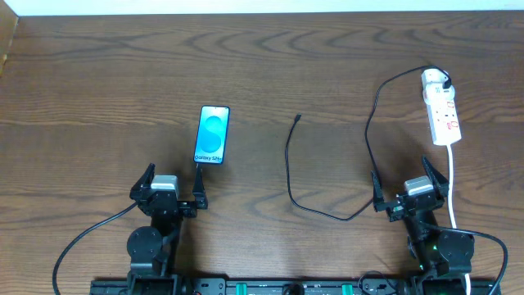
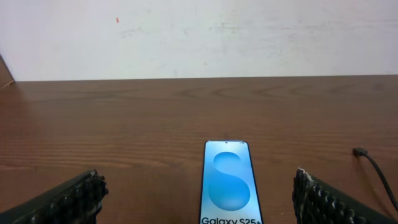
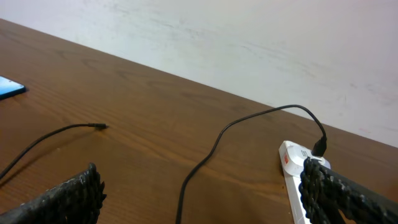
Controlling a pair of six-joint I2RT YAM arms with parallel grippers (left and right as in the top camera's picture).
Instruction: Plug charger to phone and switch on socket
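The phone [image 1: 213, 135] lies flat on the table, cyan screen up, just ahead of my left gripper [image 1: 173, 187], which is open and empty; in the left wrist view the phone [image 2: 227, 183] sits between the spread fingers [image 2: 199, 202]. The charger cable [image 1: 288, 176] loops across the middle; its connector tip [image 1: 298, 118] lies loose on the wood, apart from the phone, and its black plug [image 1: 443, 83] sits in the white socket strip [image 1: 440, 106] at the far right. My right gripper [image 1: 409, 190] is open and empty, near the strip [image 3: 295, 180].
The strip's white cord [image 1: 452, 184] runs back along the right side past my right arm. The cable's slack [image 3: 199, 168] passes to the left of the right fingers. A pale wall edges the table's far side.
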